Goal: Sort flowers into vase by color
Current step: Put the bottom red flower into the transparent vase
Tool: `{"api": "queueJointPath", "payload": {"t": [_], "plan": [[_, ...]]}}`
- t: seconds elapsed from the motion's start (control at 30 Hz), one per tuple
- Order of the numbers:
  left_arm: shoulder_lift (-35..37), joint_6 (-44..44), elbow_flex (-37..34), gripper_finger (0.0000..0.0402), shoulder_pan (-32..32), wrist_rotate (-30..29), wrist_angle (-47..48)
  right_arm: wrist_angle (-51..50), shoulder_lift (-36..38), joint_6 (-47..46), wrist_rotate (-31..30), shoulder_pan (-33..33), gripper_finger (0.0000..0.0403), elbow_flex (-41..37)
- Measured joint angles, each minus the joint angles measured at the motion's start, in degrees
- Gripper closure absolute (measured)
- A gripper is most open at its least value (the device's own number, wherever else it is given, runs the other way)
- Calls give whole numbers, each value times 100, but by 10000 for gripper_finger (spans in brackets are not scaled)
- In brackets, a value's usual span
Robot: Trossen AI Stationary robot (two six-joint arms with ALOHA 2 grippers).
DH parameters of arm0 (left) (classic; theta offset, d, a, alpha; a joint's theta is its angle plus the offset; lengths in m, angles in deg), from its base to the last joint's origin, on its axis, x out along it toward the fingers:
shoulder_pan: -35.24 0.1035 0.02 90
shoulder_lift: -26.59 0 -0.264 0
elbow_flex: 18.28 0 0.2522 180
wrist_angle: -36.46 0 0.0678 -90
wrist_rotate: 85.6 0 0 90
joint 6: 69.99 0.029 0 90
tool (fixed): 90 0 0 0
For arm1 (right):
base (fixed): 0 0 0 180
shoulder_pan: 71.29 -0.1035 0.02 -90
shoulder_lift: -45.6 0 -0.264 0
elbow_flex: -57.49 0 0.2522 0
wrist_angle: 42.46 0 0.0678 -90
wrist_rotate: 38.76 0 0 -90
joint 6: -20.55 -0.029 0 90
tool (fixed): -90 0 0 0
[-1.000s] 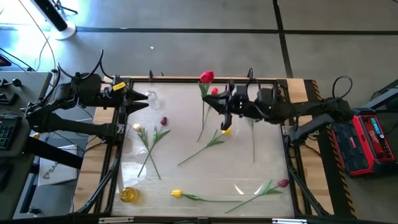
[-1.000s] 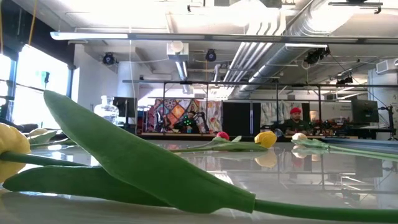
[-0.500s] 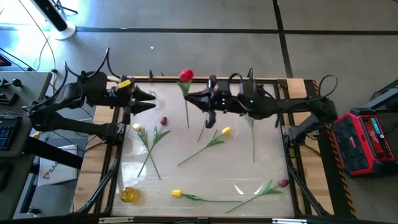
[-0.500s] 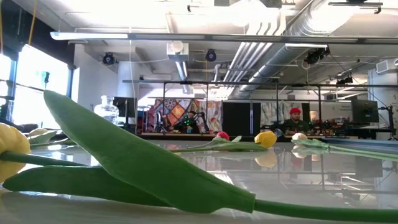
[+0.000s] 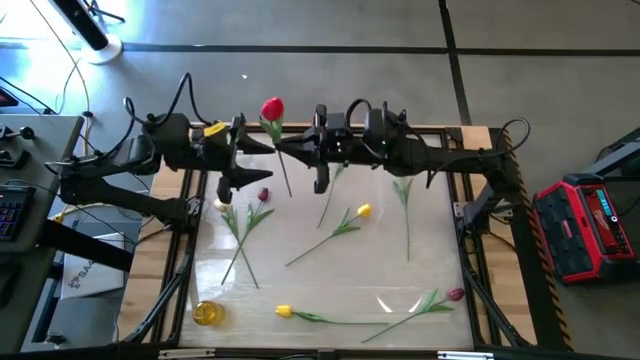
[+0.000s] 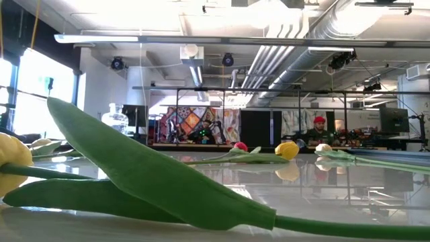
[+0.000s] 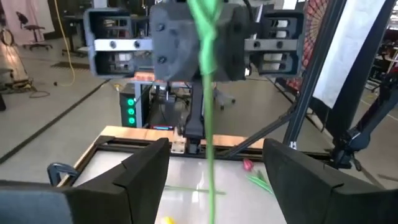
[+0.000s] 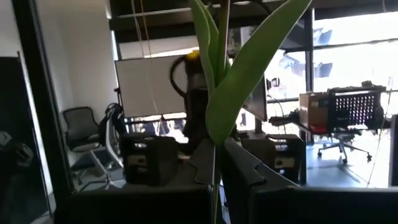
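Observation:
My right gripper is shut on a red tulip, raised over the table's far left part. My left gripper is open and faces it from the left. Its fingers stand on either side of the green stem, apart from it. A maroon tulip, a cream one, two yellow ones and a pink-maroon one lie flat on the table. A clear glass vase stands far off in the low view. My right gripper pinches the red tulip's stem between its two fingers, about halfway along, just under a broad leaf. The fingers come level from the table's right and lie across the stem. The tulip is lifted clear, upright, head up, with its lower stem hanging free.
A small amber vase stands at the near left corner. Loose stems lie under the right arm. A black frame rims the white table. A big green leaf fills the low view's foreground.
My right gripper has carried the red tulip along the far edge toward the table's left, stem still held. My left gripper has moved right toward it and risen, so the stem now stands between its fingers. The flowers on the table have stayed put.

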Motion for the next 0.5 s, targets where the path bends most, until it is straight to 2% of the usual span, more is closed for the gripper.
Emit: {"api": "queueJointPath", "payload": {"t": [0.5], "plan": [[-373, -38, -4, 153, 11, 19, -837, 12, -34, -13, 92, 69, 403, 77]]}}
